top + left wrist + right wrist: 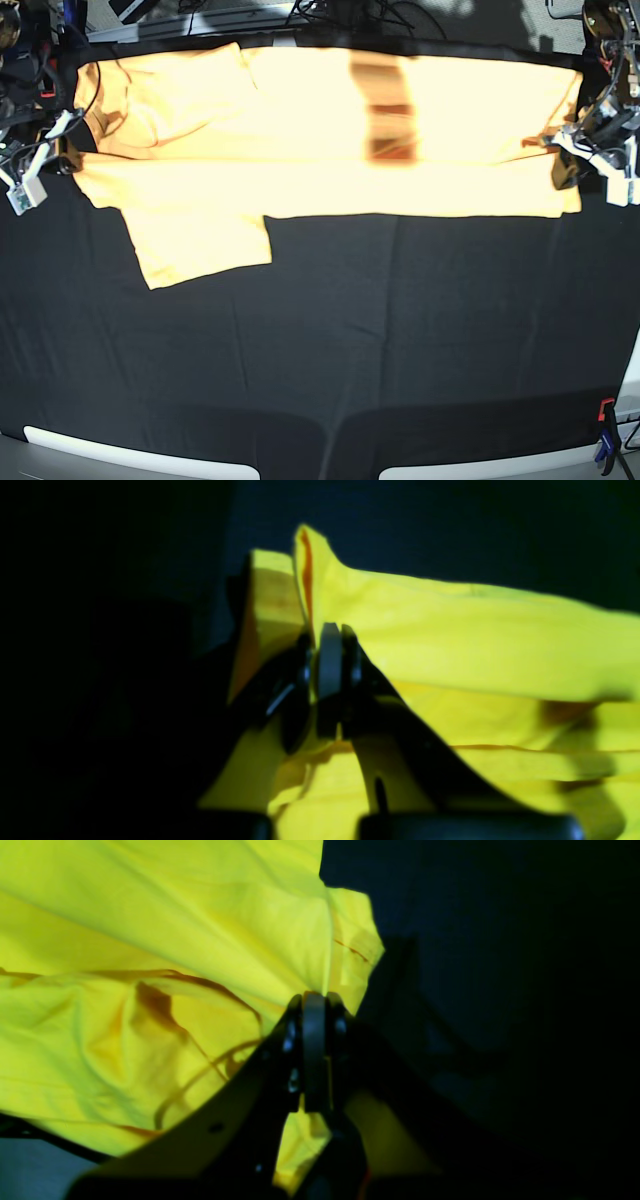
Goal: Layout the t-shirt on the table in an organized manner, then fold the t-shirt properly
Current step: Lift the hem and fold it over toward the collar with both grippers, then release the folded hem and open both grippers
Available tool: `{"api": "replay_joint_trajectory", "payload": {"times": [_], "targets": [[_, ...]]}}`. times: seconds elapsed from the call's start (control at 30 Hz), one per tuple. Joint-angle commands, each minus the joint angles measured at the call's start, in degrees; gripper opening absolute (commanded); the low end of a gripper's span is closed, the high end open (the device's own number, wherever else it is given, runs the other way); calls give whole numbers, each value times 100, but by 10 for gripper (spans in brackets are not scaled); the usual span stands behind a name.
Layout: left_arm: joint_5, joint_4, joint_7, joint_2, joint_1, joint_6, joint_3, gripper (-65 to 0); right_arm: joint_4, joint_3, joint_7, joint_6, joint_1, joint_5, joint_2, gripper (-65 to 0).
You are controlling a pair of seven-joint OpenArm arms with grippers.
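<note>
T-shirt (330,150) stretched along far edge of worktop (330,340), one sleeve hanging toward near-left.

Left end effector (330,662) pinched on fabric at far-right; right end effector (314,1032) pinched on fabric at far-left.

Step, by my reading: lay flat. Keep tension even, lower both ends together.

Cables (330,12) crowd far edge; blue clamp (604,440) at near-right corner, well apart.

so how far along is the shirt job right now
Done: the t-shirt lies stretched sideways along the far edge of the table, one sleeve flat toward the near side. In hand: the left gripper and right gripper are each shut on an end of the shirt. Left: the folding looks at most begun.
</note>
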Motion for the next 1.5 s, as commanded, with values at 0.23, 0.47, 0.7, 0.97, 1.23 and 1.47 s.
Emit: {"api": "replay_joint_trajectory", "payload": {"times": [0.23, 0.47, 0.7, 0.97, 1.23, 1.47], "targets": [[-42, 98, -138, -101, 129, -11, -267, -650, 94, 61, 35, 66, 35, -153, -138, -650], [275, 98, -140, -149, 127, -31, -269, -385, 94, 61, -186, 61, 87, -59, -136, -390], [-195, 111, -203, -435, 85, -59, -267, -319, 20, 9, -308, 35, 903, 308, -138, -379], [-590, 210, -96, -219, -297, -417, 17, -319, -1010, -1182, -1045, -120, 2573, 271, -149, -379], [-363, 212, -140, -195, -481, -415, 581, -319, -2804, -2756, -1049, -295, 4186, 164, -155, -379], [-289, 210, -188, -192, -481, -415, 608, -319, -4168, -3665, -1019, -437, 5202, -138, -205, -379]]}}
